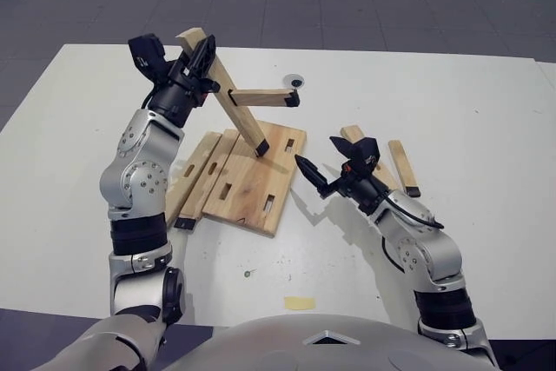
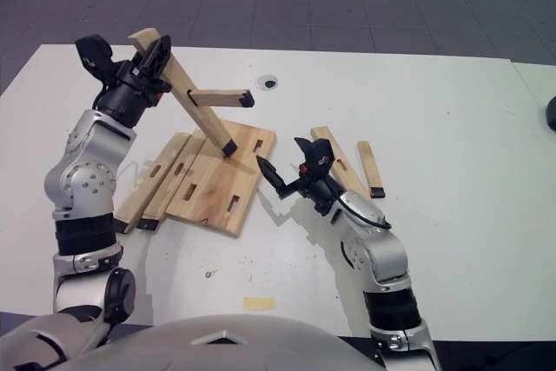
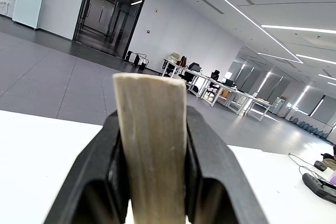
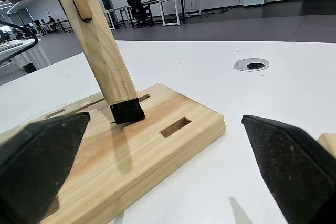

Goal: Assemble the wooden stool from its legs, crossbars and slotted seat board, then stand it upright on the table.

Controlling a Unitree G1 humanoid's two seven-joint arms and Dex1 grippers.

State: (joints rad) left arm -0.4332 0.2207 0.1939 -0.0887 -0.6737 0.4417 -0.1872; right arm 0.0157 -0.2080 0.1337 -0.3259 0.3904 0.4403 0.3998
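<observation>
The slotted seat board (image 1: 250,173) lies flat mid-table. A wooden leg (image 1: 228,95) leans on it, its black-capped foot (image 4: 127,111) resting on the board's far end beside a slot. A crossbar (image 1: 265,97) sticks out sideways from the leg. My left gripper (image 1: 201,54) is shut on the leg's top end (image 3: 152,140), held high. My right gripper (image 1: 318,152) is open and low just off the board's right edge, with nothing between its fingers (image 4: 294,156).
Two more wooden pieces (image 1: 193,175) lie along the board's left side. Two loose pieces lie to the right: one (image 1: 354,138) behind my right gripper, one (image 1: 403,168) farther right. A round table grommet (image 1: 294,82) sits behind; a yellow tape scrap (image 1: 300,303) lies near the front edge.
</observation>
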